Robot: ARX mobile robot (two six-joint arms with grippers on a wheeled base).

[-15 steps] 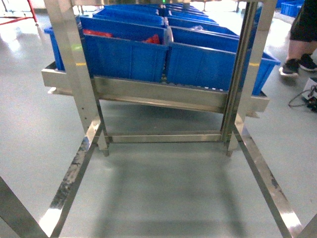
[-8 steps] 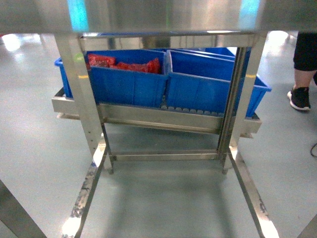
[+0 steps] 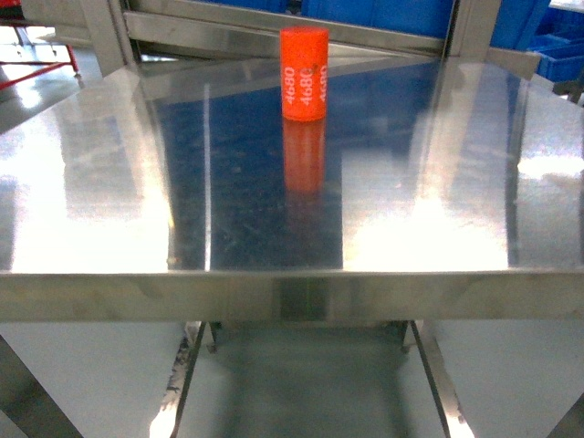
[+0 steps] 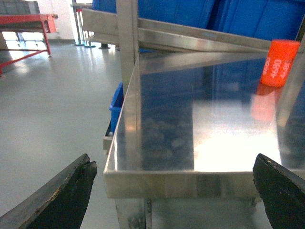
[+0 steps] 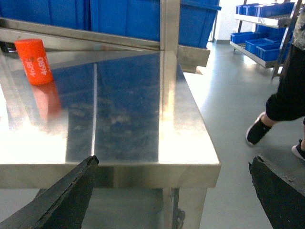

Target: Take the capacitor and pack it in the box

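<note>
- Head view shows the capacitor (image 3: pixel 304 73), an orange cylinder printed with white "4680", standing upright about halfway back on the steel desk (image 3: pixel 109 201), roughly at the middle of its width.
- Blue bins (image 3: pixel 401 14) sit on a rack behind the desk; the box is not in view in any picture.
- Left gripper (image 4: pixel 176 195) hangs off the desk's near edge, jaws spread wide and holding nothing; the capacitor lies well ahead of it, to its right.
- Right gripper (image 5: pixel 174 195) is likewise spread wide and empty, near the desk's right front corner, with the capacitor far off to its left.
- A person's leg (image 5: pixel 281 95) is visible beside the desk in the right wrist view.
- Judging by looks, the capacitor is a rigid, fairly dense can with a smooth sleeve that may slip and could topple if nudged.
- Best hold seems to be across the round body at mid-height, jaws either side.
</note>
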